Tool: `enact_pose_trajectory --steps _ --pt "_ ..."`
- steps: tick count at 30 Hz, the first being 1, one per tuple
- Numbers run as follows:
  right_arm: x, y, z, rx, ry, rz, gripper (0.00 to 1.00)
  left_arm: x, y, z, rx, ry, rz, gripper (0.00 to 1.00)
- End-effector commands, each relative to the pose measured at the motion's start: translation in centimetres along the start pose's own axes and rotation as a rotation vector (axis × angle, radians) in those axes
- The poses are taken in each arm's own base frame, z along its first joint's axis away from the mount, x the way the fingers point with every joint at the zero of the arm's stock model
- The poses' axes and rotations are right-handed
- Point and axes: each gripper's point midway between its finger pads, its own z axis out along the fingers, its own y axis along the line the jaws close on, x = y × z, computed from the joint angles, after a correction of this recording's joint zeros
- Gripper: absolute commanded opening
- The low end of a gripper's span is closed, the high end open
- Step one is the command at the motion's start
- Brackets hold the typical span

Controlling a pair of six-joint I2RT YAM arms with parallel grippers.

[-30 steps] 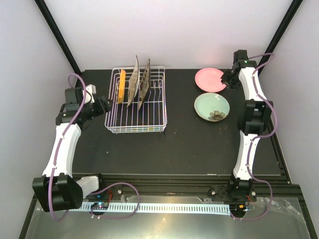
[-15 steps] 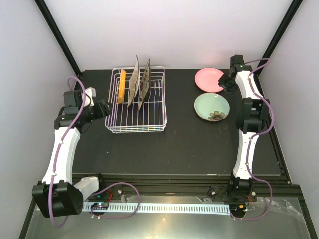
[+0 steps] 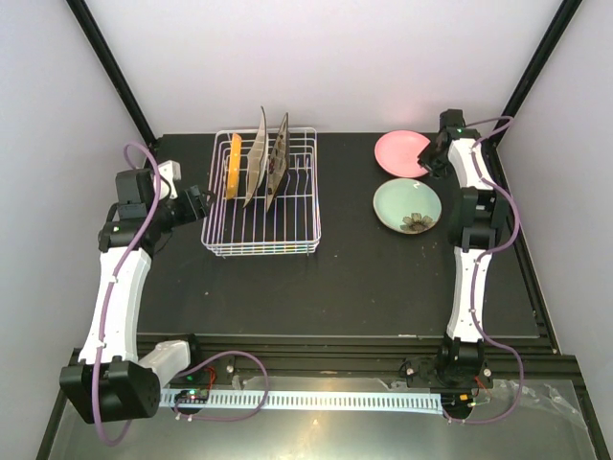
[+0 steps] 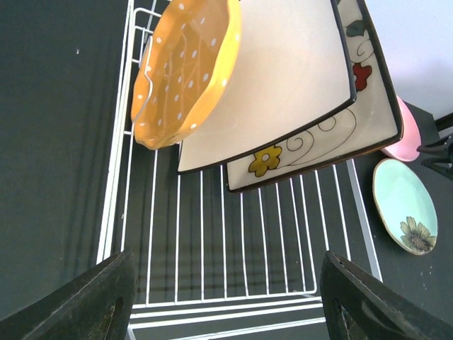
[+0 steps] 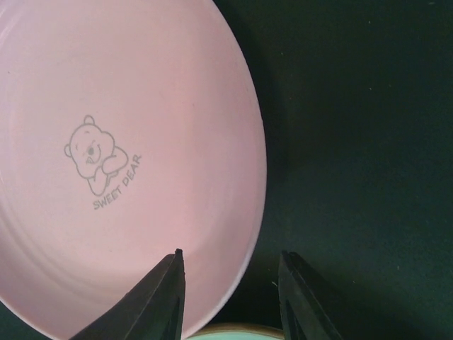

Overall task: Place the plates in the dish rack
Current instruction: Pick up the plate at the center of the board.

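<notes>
Orange plate (image 4: 187, 67): white dots. White square plate (image 4: 283, 78): plain, dark rim. Cream square plate (image 4: 333, 142): yellow and red flowers, dark swirls, brown rim. Pink plate (image 5: 120, 163): grey bear, "SWEET DEAR" lettering. Pale green plate (image 4: 405, 205): dark flower. Dish rack (image 4: 112, 177) white wire; counter (image 3: 383, 278) black.

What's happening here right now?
The right gripper is open around the rim of the pink plate, not yet gripping it. The pale green plate lies flat beside it. The orange plate, plain square plate and flowered square plate stand in the dish rack. The left gripper hovers open and empty at the rack.
</notes>
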Motion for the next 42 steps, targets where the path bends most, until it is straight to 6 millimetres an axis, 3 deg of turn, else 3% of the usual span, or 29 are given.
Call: enact_pose_trajectory --steps 1,14,27,42 --pt "-1.5 0.5 -0.2 -0.017 -0.044 0.024 0.39 -1.4 -0.9 -0.9 0.001 -0.036 0.044 0.73" --pt "-1.6 0.4 1.2 -0.016 -0.045 0.049 0.39 -1.9 -0.5 -1.0 -0.030 -0.035 0.040 0.73" --pt "-0.8 -0.4 2.1 0.013 -0.025 0.061 0.37 -1.2 -0.1 -1.7 -0.061 -0.028 0.043 0.73" --pt "0.3 -0.6 3.1 -0.005 0.008 0.041 0.03 -0.1 0.2 -2.2 -0.078 -0.012 0.039 0.73"
